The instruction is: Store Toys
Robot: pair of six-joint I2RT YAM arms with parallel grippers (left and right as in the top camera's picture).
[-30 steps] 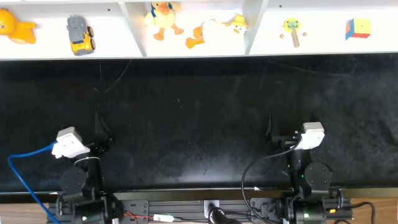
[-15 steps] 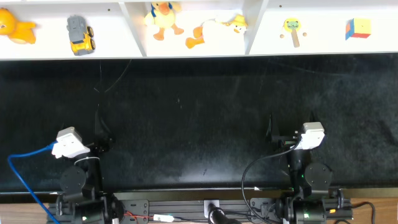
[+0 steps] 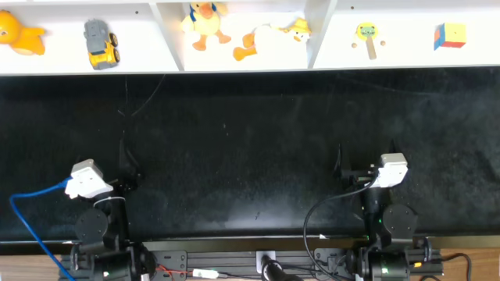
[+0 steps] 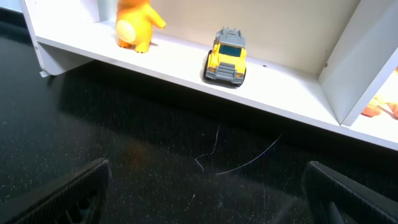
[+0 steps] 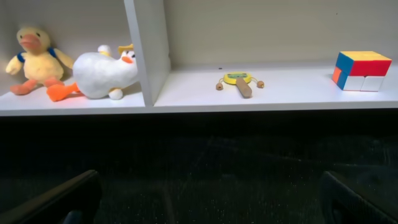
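Note:
Toys sit in a white shelf (image 3: 242,64) along the table's far edge. An orange duck (image 3: 17,35) (image 4: 137,23) and a yellow truck (image 3: 100,43) (image 4: 227,57) share the left compartment. In the middle one are a yellow plush duck (image 3: 205,22) (image 5: 34,57) and a white plush goose (image 3: 269,37) (image 5: 102,73). A yellow rattle (image 3: 367,35) (image 5: 239,81) and a coloured cube (image 3: 451,35) (image 5: 362,70) lie in the right one. My left gripper (image 3: 127,165) (image 4: 206,168) and right gripper (image 3: 366,160) (image 5: 210,180) rest near the table's front, both open with nothing between the fingers.
A black mat (image 3: 250,148) covers the table between the grippers and the shelf. White dividers (image 5: 149,50) separate the shelf compartments. A blue cable (image 3: 31,199) trails from the left arm at the front left.

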